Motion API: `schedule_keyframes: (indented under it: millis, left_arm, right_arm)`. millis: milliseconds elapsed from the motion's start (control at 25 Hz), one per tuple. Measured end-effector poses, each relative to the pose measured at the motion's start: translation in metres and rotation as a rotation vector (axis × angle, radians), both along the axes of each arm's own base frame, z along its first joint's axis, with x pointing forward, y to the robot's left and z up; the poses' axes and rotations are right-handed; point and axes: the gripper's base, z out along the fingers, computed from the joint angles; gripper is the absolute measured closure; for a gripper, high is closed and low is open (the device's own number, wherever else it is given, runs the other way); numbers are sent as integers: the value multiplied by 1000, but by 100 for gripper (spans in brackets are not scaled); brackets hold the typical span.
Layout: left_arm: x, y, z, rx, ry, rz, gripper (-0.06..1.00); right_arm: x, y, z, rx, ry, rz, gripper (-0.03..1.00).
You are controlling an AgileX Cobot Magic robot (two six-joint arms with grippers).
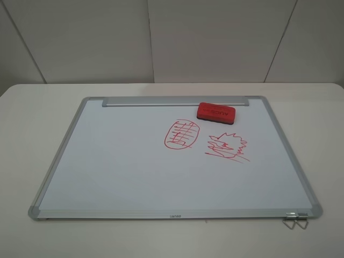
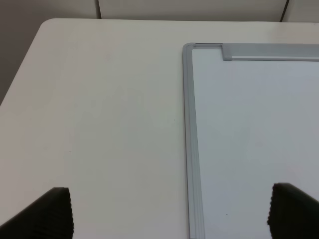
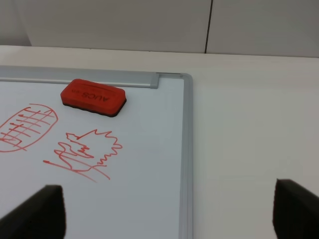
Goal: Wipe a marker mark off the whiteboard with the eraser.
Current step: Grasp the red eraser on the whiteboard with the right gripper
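left gripper (image 2: 172,214) and right gripper (image 3: 169,211) are held spread wide, empty; the eraser (image 1: 216,112) on the whiteboard (image 1: 118,161) is lettered darkly, illegibly.

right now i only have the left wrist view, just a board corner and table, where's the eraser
Observer: The eraser lies on the whiteboard, beside the right end of its tray strip.
Operator: and the mark to wipe
Observer: The marker mark, a gridded red oval, sits just in front of the eraser, slightly left, in the high view.
Operator: right fingers free
Observer: Yes, the right fingers are spread wide with nothing between them.
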Motion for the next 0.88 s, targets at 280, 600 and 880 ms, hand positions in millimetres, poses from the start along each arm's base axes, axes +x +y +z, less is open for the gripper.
schedule_keyframes:
  millis: [280, 600, 880]
  left_arm:
    - [0, 0, 0, 0, 0, 0, 16]
    - [0, 0, 0, 0, 0, 0, 16]
    - [0, 0, 0, 0, 0, 0, 16]
  right_arm:
    - [0, 0, 0, 0, 0, 0, 23]
    - [0, 0, 0, 0, 0, 0, 23]
    - [0, 0, 0, 0, 0, 0, 23]
